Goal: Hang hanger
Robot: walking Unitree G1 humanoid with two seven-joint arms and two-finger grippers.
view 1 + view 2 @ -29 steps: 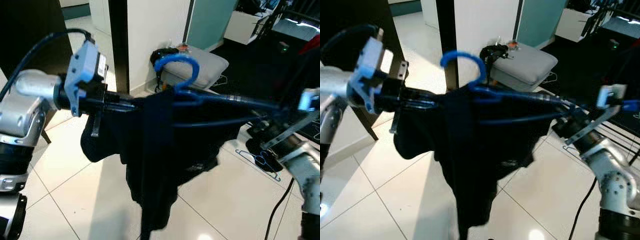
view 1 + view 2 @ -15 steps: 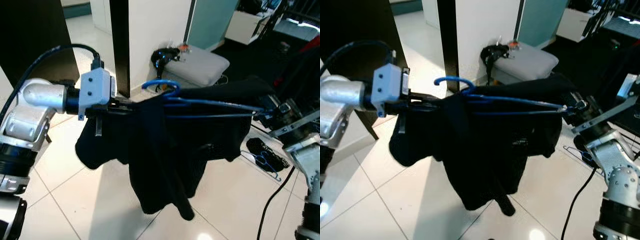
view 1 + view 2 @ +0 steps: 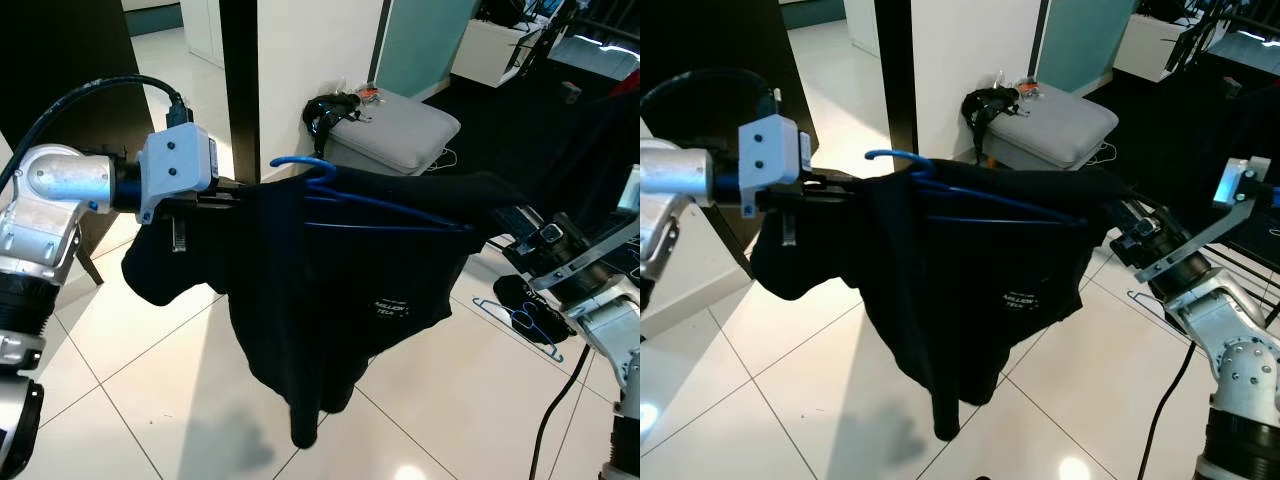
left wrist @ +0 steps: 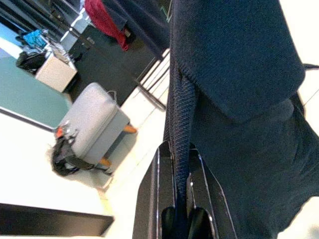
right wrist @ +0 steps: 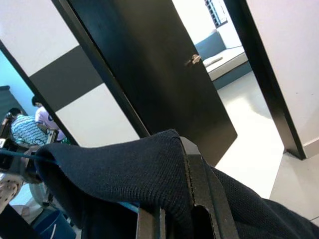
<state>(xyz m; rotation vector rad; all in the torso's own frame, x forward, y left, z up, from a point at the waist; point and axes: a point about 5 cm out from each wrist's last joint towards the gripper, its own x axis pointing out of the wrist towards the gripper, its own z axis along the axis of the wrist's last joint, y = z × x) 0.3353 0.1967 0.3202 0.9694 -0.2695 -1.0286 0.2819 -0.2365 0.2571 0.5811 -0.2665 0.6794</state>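
Observation:
A blue hanger [image 3: 385, 205] carries a black shirt [image 3: 330, 300] and hangs in the air between my two arms. Its hook [image 3: 300, 163] lies almost flat, pointing toward my left arm. My left gripper [image 3: 235, 192] is shut on the shirt's shoulder at the hanger's left end; in the left wrist view the black fingers [image 4: 160, 199] pinch the dark knit edge. My right gripper [image 3: 505, 218] is shut on the other shoulder, and the cloth drapes over its fingers [image 5: 197, 199]. The shirt's body droops toward the tiled floor, with a small white label [image 3: 388, 308] showing.
A grey padded stool [image 3: 405, 125] with a black item [image 3: 325, 108] on it stands behind the shirt by a white wall and a dark door frame [image 3: 238, 80]. Another blue hanger [image 3: 520, 320] lies on the floor by my right arm. A person [image 5: 25, 128] sits in the distance.
The hanger's hook has tipped from upright to nearly flat. The shirt has swung and settled, now hanging wider with its label facing me. Both grippers keep their hold.

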